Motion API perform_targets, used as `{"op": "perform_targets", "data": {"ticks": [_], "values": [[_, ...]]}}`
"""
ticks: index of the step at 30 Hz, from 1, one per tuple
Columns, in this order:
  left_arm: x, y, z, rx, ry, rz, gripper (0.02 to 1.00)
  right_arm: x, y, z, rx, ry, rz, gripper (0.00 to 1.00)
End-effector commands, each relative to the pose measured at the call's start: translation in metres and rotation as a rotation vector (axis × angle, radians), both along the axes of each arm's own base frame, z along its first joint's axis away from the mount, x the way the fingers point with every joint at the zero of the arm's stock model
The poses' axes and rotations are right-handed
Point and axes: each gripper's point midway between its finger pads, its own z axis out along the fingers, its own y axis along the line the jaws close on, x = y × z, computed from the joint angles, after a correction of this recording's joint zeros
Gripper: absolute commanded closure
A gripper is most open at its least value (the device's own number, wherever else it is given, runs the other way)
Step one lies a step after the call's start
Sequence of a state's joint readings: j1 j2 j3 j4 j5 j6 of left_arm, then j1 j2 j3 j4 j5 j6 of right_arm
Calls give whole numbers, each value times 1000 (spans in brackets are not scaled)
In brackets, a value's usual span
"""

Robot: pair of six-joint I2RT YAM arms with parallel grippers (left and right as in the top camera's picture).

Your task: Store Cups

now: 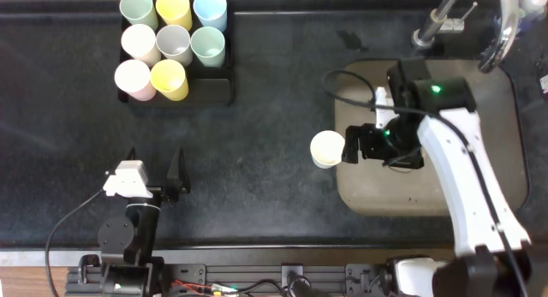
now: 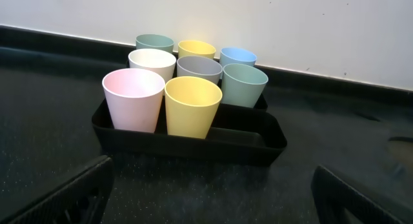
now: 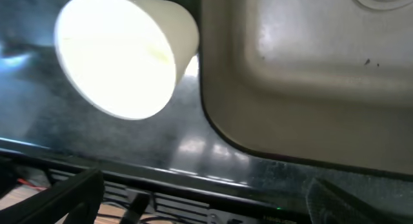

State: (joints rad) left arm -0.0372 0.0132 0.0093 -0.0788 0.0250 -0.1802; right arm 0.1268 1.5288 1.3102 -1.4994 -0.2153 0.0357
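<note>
My right gripper (image 1: 349, 147) hangs with its fingers spread wide and nothing between them, at the rounded corner of the beige sink (image 3: 310, 69). The white cup (image 1: 326, 149) stands mouth up on the counter (image 1: 257, 117) just beyond those fingertips, close beside the sink's rim. I cannot tell whether a finger touches it. My left gripper (image 1: 156, 160) is also wide open and empty, well above the counter. Straight ahead of it and well apart sits the black tray (image 2: 193, 146) with eight cups upright in it. A pink cup (image 2: 133, 98) and a yellow cup (image 2: 192, 106) are nearest the gripper, with white, grey, green and blue ones behind them. The tray's corner slot beside the yellow cup lies bare. The counter is dark and speckled, and a pale wall (image 2: 290, 24) rises behind the tray. A metal faucet (image 1: 437, 23) stands past the sink, beyond the right gripper.
</note>
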Motion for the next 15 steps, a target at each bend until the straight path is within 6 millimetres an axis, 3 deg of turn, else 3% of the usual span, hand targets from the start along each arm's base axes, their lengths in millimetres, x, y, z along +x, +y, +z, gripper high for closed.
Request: {"op": "perform_targets", "data": {"ticks": [1,15], "values": [[0,1,0,-7,-3,4,18,15,-2,-7,-32,-16,41,1],[0,1,0,-7,-3,4,18,51,17,-46,-78,-48,95,66]]}}
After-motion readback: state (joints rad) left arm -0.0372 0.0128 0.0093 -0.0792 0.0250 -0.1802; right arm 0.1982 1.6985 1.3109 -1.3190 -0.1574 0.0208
